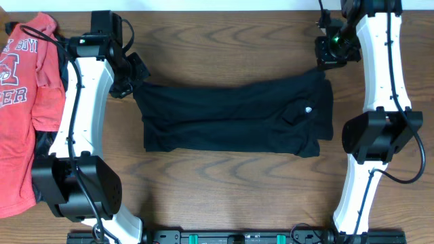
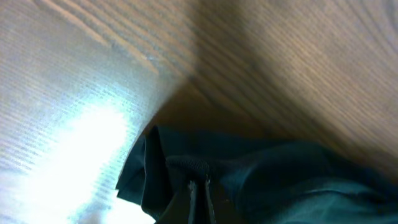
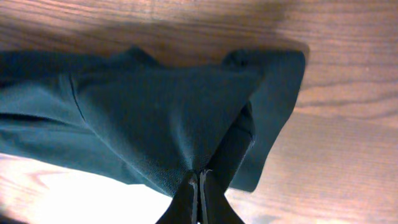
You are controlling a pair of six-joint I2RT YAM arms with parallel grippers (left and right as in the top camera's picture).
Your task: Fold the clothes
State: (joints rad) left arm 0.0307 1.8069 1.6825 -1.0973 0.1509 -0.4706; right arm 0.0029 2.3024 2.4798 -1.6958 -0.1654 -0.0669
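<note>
The black shirt lies across the middle of the table as a long folded band, with a small white logo print near its right end. My left gripper is shut on the shirt's far left corner; in the left wrist view the fingertips pinch the dark fabric. My right gripper is shut on the far right corner; in the right wrist view the fingertips pinch a raised fold of the fabric. The orange-red lettered T-shirt lies at the left edge.
A dark garment peeks from under the orange-red T-shirt by the left arm's base. The wooden table top surrounds the black shirt. The arm bases stand at the near left and near right.
</note>
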